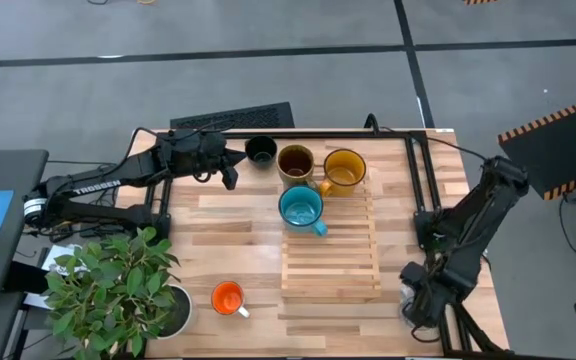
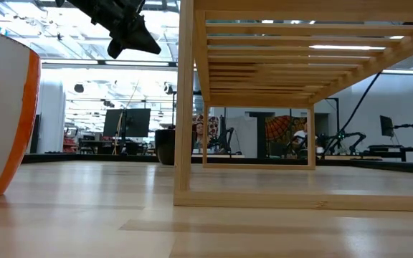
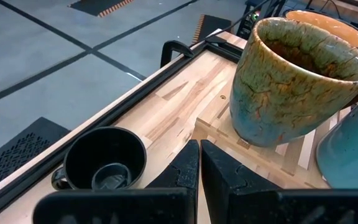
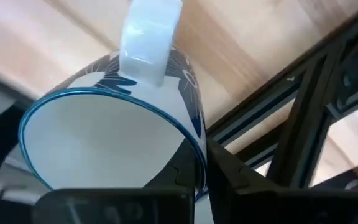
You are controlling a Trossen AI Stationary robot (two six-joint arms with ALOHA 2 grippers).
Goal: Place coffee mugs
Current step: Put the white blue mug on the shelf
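Observation:
The brown mug [image 1: 295,162], mustard-yellow mug [image 1: 344,170] and teal-blue mug [image 1: 301,208] stand upright on the slatted wooden rack [image 1: 330,265]. The black mug [image 1: 260,150] stands on the table left of the rack's far end. My left gripper [image 1: 228,175] hovers shut beside it, above the table [image 2: 131,32]; its wrist view shows the black mug [image 3: 104,163] and brown mug [image 3: 294,81] ahead. The orange mug [image 1: 228,298] stands near the table's near edge. My right gripper [image 1: 415,303] is at the near right corner, shut on the white mug [image 4: 110,143]. My right gripper [image 4: 205,180] has the white mug by its blue-edged rim [image 4: 199,152], about a quarter turn round from the handle [image 4: 149,43]. The wall runs between the two fingers, one inside the mug and one outside. Whether the mug rests on anything does not show.
A potted plant [image 1: 118,290] fills the near left corner beside the orange mug. Black frame rails [image 1: 420,170] run along the table's far and right sides, close to my right arm. The orange mug stands between the rack and the plant.

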